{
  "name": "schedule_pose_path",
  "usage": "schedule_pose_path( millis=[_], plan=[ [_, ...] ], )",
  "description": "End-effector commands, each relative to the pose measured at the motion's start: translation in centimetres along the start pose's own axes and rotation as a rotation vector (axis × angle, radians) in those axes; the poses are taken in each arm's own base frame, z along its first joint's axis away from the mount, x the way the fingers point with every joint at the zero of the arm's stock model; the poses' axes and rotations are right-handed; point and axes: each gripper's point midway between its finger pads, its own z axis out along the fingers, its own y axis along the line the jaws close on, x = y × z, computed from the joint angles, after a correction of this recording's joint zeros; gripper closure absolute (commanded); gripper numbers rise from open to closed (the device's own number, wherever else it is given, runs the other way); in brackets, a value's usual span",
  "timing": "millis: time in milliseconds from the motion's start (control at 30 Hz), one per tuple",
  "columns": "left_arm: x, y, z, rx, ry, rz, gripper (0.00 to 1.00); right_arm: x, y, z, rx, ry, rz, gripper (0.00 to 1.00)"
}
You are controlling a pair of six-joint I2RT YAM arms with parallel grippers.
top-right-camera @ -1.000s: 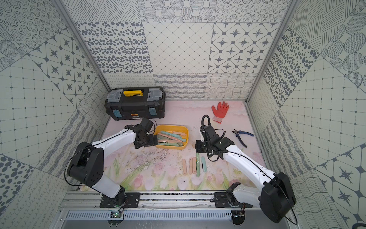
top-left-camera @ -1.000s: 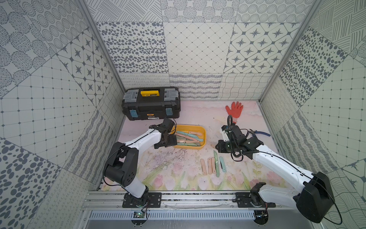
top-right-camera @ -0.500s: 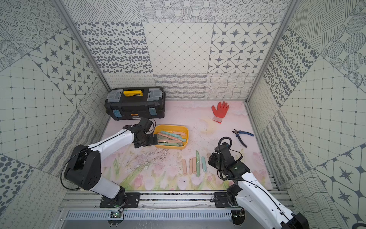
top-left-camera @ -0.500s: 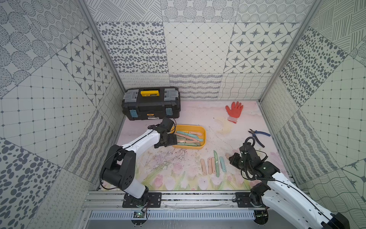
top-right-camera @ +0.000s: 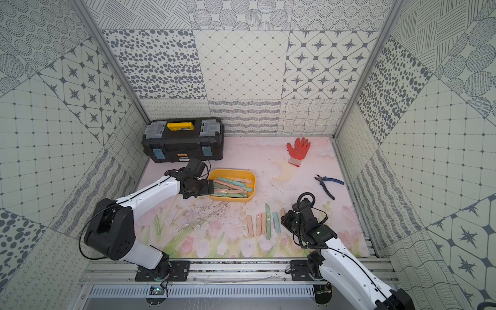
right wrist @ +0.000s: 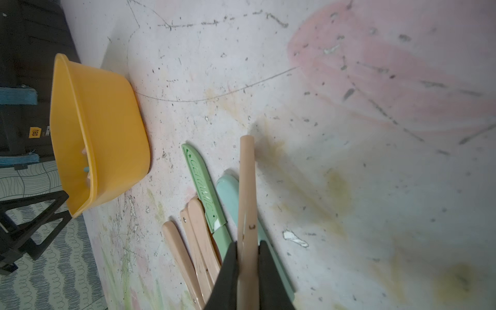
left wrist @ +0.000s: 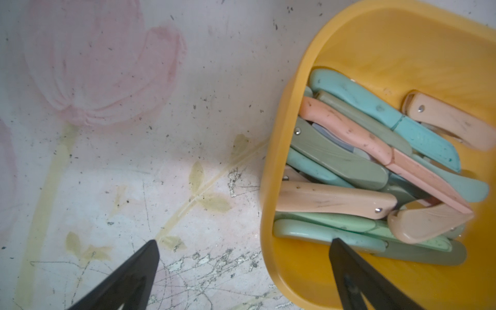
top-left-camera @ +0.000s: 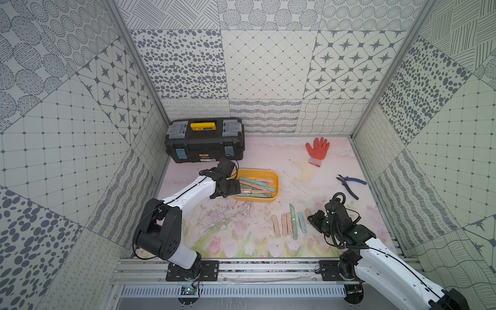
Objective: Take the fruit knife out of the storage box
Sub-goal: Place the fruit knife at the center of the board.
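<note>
A floral mat [top-left-camera: 241,241] floors the tiled cell, and the yellow storage box [top-left-camera: 255,170] sits near its middle, clear in both top views [top-right-camera: 232,170]. Behind and to the left of the box, against the back wall, stands a black toolbox [top-left-camera: 204,139] with a yellow handle. The left gripper [left wrist: 244,241] hangs at the end of the box nearest the left arm, jaws spread wide astride the wall: 1 finger [left wrist: 349,268] is over the inside and the other over the mat outside. Beyond the box's opposite end, toward the back corner, lies a red glove [top-left-camera: 317,150]. Blue-handled pliers [top-left-camera: 350,183] lie farther out on that same side. A heap of folded knives [left wrist: 338,158] in peach, green and blue lies in the box. In front of the box, toward the arm bases, a row of 5 knives [top-left-camera: 289,224] lies side by side on the mat: 3 peach, 1 green, 1 blue. At the end of the row farthest from the box, the right gripper [right wrist: 248,244] is clamped on a peach fruit knife [right wrist: 247,188], which is folded, out of the box and well apart from it. The knife juts out from between the fingers, over the blue one. Whether its tip touches the mat cannot be told.
</note>
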Motion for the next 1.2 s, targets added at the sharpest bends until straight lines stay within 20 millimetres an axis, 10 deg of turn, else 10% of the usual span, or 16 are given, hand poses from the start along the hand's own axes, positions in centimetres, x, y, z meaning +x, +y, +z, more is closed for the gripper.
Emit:
schedule_pose_path(
  millis=[0, 400, 600, 1167],
  plan=[
    [0.0, -0.1, -0.1, 0.003, -0.002, 0.017, 0.01, 2.1, -4.4, 0.6, 0.139, 0.069, 0.072, 0.86],
    [0.0, -0.1, -0.1, 0.000, -0.002, 0.017, 0.01, 2.6, -5.9, 0.2, 0.183, 0.077, 0.064, 0.82],
    [-0.1, 0.0, -0.2, -0.004, -0.006, 0.017, 0.01, 2.5, -5.2, -0.3, 0.198, 0.102, 0.019, 0.55],
    [-0.2, 0.1, -0.2, -0.010, -0.005, 0.020, 0.01, -1.6, -3.1, -2.0, 0.326, 0.015, -0.097, 0.44]
  ],
)
